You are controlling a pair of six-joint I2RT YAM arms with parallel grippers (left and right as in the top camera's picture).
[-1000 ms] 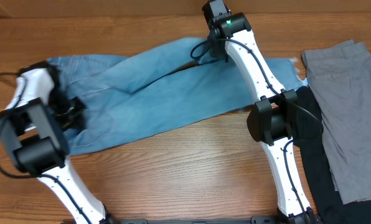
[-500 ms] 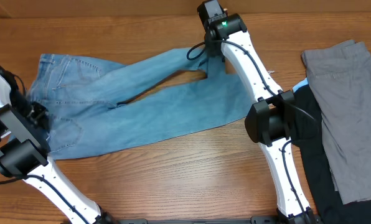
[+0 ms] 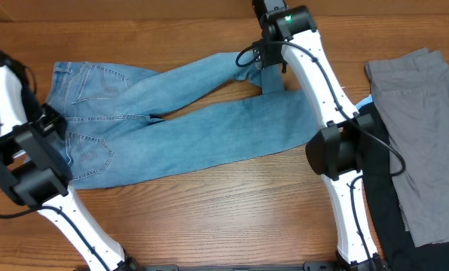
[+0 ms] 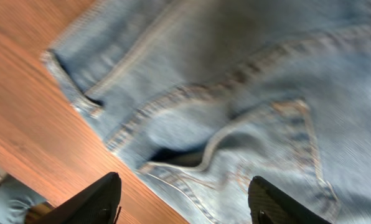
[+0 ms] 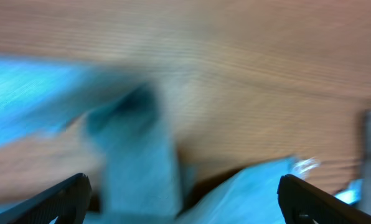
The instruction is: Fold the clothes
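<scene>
The clothes in hand are light blue denim jeans [image 3: 187, 128], lying spread across the table with the waist at the left and the legs running right. My left gripper [image 3: 50, 122] is at the waist edge. In the left wrist view it [image 4: 184, 182] stands open over the waistband and a stitched back pocket [image 4: 266, 143], with nothing between its fingers. My right gripper [image 3: 268, 60] is at the far leg end. It [image 5: 184, 182] is wide open above blurred blue cloth [image 5: 136, 168], and a leg hem [image 3: 273, 80] lies folded just below it.
A grey garment [image 3: 424, 128] lies at the right edge, with a black garment [image 3: 379, 196] beside it near the right arm's base. Bare wooden table [image 3: 224, 203] shows in front of the jeans.
Both grippers have opened and let go of the jeans. The left arm swung out to the left, the waist followed, and the jeans now lie flatter and straighter. The right gripper shifted slightly right.
</scene>
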